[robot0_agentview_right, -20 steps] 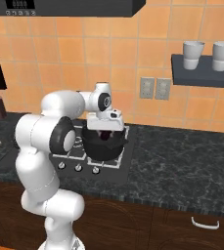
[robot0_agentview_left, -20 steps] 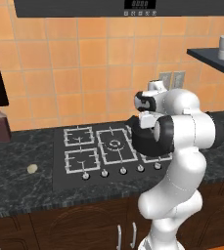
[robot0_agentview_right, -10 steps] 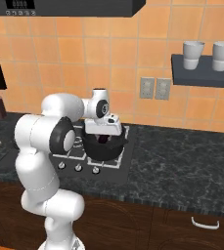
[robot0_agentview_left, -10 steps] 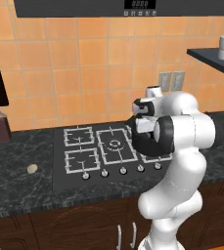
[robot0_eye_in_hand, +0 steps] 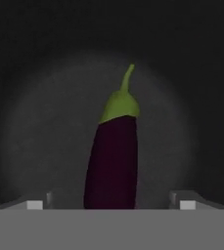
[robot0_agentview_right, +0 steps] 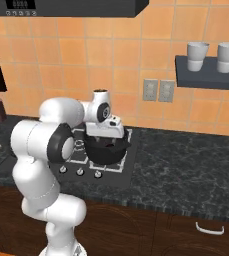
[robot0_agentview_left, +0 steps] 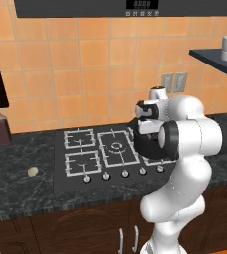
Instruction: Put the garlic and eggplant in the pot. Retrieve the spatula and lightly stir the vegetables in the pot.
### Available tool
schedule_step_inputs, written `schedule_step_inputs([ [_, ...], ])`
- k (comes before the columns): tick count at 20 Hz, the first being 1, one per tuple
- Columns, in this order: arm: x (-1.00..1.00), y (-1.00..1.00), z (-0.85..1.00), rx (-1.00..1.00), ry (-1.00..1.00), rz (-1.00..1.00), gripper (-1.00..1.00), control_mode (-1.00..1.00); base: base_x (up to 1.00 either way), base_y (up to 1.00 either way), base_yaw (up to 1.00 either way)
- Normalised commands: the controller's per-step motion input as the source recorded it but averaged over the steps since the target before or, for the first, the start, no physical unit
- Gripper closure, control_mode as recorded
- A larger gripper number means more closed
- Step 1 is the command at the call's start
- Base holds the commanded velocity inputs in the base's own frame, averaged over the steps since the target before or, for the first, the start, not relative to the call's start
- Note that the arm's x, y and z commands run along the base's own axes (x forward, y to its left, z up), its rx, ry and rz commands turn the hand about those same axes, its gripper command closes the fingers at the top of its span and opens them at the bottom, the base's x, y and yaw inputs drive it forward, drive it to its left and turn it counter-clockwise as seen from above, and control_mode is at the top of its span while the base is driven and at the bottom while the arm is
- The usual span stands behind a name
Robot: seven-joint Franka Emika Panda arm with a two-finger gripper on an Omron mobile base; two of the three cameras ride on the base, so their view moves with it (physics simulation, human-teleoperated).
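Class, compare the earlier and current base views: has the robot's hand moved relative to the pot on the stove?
Yes. In the right base view the gripper has sunk slightly toward the pot, and the eggplant now lies released between its open jaws.

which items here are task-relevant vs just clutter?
Job:
- dark purple eggplant with green cap, lying in the pot between the open claw tips
- round black pot
- small pale cream garlic lump, on the counter

Lying about:
- two white cups on the shelf
- tall dark bottle
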Motion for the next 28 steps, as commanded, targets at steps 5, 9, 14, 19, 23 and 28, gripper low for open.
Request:
schedule_step_inputs([
  [5,-0.03,0.28,0.97,0.00,-0.12,-0.02,-1.00,-1.00,0.00,0.00,0.00],
  [9,-0.34,0.61,1.00,0.02,-0.26,-0.08,-1.00,-1.00,0.00,0.00,0.00],
  [14,-0.86,0.36,0.68,0.17,-0.32,-0.12,-1.00,-1.00,0.00,0.00,0.00],
  [19,-1.00,0.02,0.32,0.09,-0.32,-0.02,-1.00,-1.00,0.00,0.00,0.00],
  [23,-1.00,0.01,0.57,-0.03,-0.18,0.00,-1.00,-1.00,0.00,0.00,0.00],
  [28,-0.54,0.00,0.41,-0.06,-0.18,0.00,-1.00,-1.00,0.00,0.00,0.00],
])
